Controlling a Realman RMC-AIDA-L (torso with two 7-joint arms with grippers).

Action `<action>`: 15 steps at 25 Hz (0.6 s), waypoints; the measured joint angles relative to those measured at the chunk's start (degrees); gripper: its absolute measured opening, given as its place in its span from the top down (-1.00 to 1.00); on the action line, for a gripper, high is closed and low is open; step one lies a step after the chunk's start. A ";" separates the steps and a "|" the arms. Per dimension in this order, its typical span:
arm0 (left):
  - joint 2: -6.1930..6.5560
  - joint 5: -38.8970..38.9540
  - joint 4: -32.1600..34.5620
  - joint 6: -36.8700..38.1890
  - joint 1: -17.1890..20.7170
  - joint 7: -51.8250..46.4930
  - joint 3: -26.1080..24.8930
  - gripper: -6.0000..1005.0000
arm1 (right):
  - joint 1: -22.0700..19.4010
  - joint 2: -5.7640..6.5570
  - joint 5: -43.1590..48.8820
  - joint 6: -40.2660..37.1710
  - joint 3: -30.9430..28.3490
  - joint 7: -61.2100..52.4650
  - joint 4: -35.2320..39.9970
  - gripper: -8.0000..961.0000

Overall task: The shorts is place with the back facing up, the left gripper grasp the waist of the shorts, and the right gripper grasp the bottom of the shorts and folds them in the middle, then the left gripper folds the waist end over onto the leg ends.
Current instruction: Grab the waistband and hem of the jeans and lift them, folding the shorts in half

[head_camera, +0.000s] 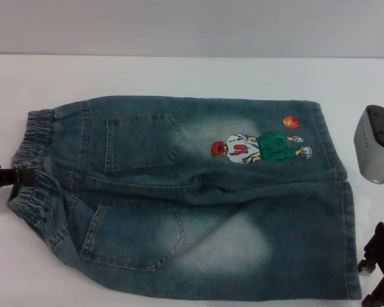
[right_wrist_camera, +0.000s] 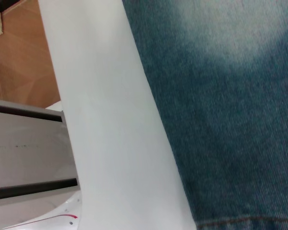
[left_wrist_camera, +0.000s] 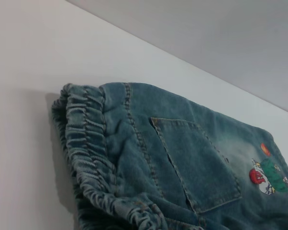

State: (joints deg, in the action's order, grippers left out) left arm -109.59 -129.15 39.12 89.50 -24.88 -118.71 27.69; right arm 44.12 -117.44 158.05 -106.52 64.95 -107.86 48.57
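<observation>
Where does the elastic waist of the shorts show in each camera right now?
Head view: the waist runs along the shorts' left end, the left gripper at its edge.
Left wrist view: close up, near the white table.
Right wrist view: not in it; only a denim leg.
Shared landmark, head and left wrist: the embroidered player.

Faded denim shorts [head_camera: 198,198], matt table [head_camera: 179,73]

The faded blue-green denim shorts [head_camera: 198,198] lie flat, back pockets up, with the ruffled elastic waist [head_camera: 35,173] toward the left, the straight stitched leg hems [head_camera: 349,236] toward the right, and an embroidered basketball player [head_camera: 259,147] on the far leg.
</observation>
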 joint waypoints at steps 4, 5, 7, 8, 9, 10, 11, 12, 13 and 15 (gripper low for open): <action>0.00 0.00 -0.07 -0.05 -0.09 0.09 0.00 0.92 | 0.24 0.01 -0.31 0.03 0.00 0.11 0.06 -0.47; 0.00 0.00 -0.08 -0.06 -0.09 0.09 0.00 0.92 | 0.25 0.02 -0.44 0.05 0.01 0.13 0.09 -0.47; 0.00 0.00 -0.16 -0.07 -0.09 0.13 0.00 0.92 | 0.33 0.02 -0.77 0.09 0.03 0.19 0.14 -0.47; 0.00 0.00 -0.19 -0.08 -0.09 0.16 0.00 0.92 | 0.37 0.02 -0.91 0.09 0.03 0.21 0.15 -0.47; 0.00 0.00 -0.20 -0.08 -0.09 0.17 0.00 0.92 | 0.40 0.02 -1.02 0.09 0.03 0.24 0.16 -0.47; 0.00 0.00 -0.23 -0.10 -0.09 0.19 0.00 0.92 | 0.48 0.02 -1.09 0.09 0.03 0.25 0.17 -0.47; 0.00 0.00 -0.25 -0.11 -0.09 0.20 0.00 0.92 | 0.57 0.02 -1.23 0.09 0.09 0.26 0.18 -0.47; 0.00 0.01 -0.26 -0.12 -0.08 0.21 0.00 0.92 | 0.66 0.01 -1.42 0.09 0.20 0.27 0.20 -0.47; 0.00 0.01 -0.27 -0.12 -0.08 0.21 0.00 0.92 | 0.75 -0.01 -1.54 0.09 0.29 0.27 0.22 -0.47; -0.02 0.01 -0.27 -0.12 -0.07 0.22 0.00 0.92 | 1.01 -0.08 -1.70 0.03 0.44 0.28 0.28 -0.47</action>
State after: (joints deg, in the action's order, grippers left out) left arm -109.62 -129.15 38.85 89.38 -24.96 -118.49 27.69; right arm 45.13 -117.52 156.35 -106.49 65.39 -107.58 48.85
